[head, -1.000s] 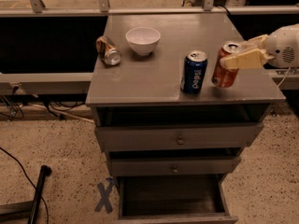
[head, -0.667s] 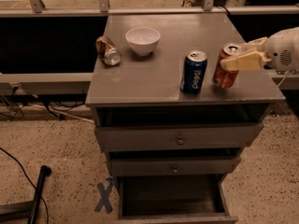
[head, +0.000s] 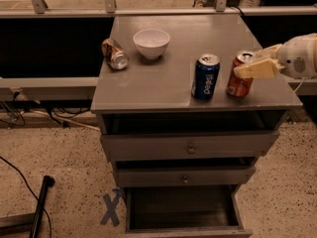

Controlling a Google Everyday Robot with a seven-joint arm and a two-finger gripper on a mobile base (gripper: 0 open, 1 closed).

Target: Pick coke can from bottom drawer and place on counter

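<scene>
The coke can stands upright on the counter near its right front corner, just right of the blue can. My gripper reaches in from the right at the height of the can's upper half. One tan finger crosses the can's front and the other lies behind its top, and the gripper is opening. The bottom drawer is pulled open below, and its dark inside shows nothing.
A white bowl and a dented brownish-gold can lying on its side sit at the counter's back left. The two upper drawers are closed or nearly so. A dark pole lies on the floor at left, beside a blue tape X.
Almost nothing has moved. The gripper and the coke can have moved down slightly on the counter's right side.
</scene>
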